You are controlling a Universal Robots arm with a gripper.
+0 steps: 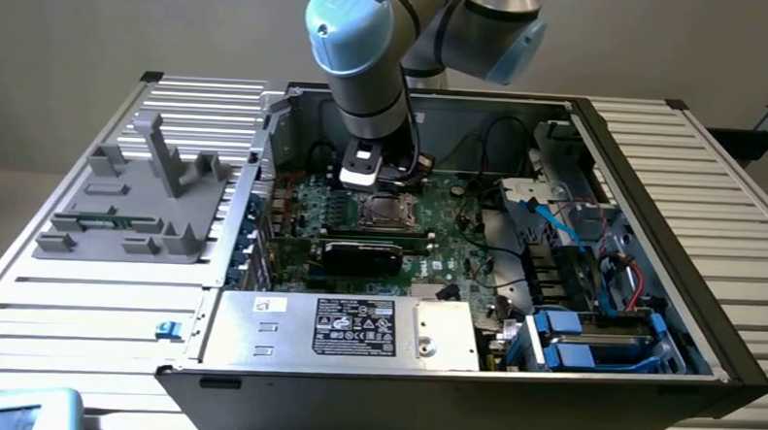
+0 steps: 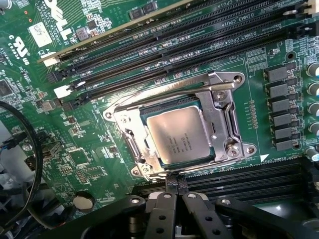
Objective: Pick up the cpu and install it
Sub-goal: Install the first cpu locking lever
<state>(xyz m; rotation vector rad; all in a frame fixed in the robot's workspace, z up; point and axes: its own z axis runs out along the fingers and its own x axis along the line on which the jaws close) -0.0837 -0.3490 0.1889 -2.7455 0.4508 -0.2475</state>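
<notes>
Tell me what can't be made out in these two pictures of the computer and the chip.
- cpu: wrist view, printing on its top too small to read.
- socket: wrist view, whether the chip is fully seated cannot be told.
- gripper: wrist view, fingertips together; its body is cut off by the picture's edge.
- motherboard: exterior view, the arm hides part behind the socket.

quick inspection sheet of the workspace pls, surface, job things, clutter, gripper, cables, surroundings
surface: slatted metal table bearing an open computer case, green motherboard inside.
job's things: cpu lies flat in the socket, metal frame around it.
clutter: grey fixture on the table at the exterior view's left; black card on the board below the socket.
grippers: gripper shut, empty, fingertips at the socket's edge, beside the cpu.
cables: black cable loops over the board; blue and red cables at the exterior view's right.
surroundings: plain wall behind; power supply at the case front.
</notes>
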